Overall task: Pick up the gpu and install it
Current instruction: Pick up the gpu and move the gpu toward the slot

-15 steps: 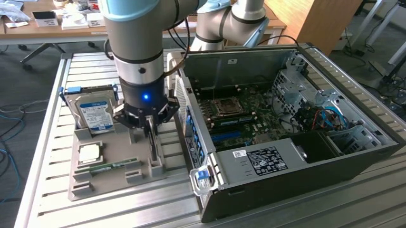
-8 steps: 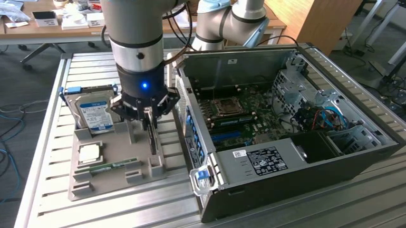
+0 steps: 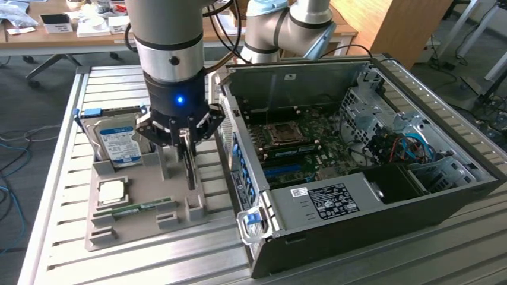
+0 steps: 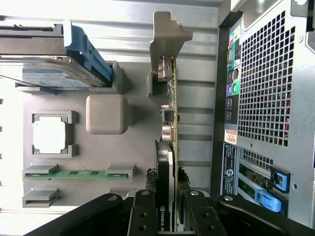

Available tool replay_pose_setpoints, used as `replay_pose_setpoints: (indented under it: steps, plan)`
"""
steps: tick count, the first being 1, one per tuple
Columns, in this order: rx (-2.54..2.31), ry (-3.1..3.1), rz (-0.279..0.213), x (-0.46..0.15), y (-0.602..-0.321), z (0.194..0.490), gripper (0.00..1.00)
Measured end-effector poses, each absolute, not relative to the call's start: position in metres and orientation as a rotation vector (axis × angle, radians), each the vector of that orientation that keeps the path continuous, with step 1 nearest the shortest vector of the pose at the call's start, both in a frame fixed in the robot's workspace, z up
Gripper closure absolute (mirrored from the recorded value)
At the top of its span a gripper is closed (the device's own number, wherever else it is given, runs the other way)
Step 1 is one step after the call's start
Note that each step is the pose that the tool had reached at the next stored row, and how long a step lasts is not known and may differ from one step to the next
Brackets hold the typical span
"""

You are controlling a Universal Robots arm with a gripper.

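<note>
End effector [image 4: 170,216] closed narrow, gripping the gpu [image 4: 166,167] by its faces. Card hangs directly beneath me, on edge above the grey holder [image 4: 106,162] on the tabletop [image 3: 63,261]. Long axis parallels the open computer case [image 3: 333,237], just beside.

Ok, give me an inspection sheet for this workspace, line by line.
Surface: slatted metal table, carrying a grey holder tray and an open computer case.
Job's things: graphics card held on edge above the tray, beside the case.
Clutter: hard drive, processor chip and memory stick, all in the tray.
Grippers: end effector over the tray, fingers closed on the graphics card.
Cables: coloured wires inside the case; loose cables on the floor at the exterior view's left.
Surroundings: wooden desks with small items behind the table.
</note>
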State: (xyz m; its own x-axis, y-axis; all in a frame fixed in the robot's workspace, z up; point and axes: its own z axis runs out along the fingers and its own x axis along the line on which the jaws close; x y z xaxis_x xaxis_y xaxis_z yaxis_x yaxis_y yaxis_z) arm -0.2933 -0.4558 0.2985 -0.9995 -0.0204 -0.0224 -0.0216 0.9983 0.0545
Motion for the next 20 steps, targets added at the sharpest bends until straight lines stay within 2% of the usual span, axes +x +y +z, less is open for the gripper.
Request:
replay_pose_setpoints:
  steps: [6,20]
  plan:
    - [-0.033,3.119,0.085,-0.293,-0.456,0.303,0.73]
    - [-0.033,3.118,0.087,-0.293,-0.456,0.342,0.73]
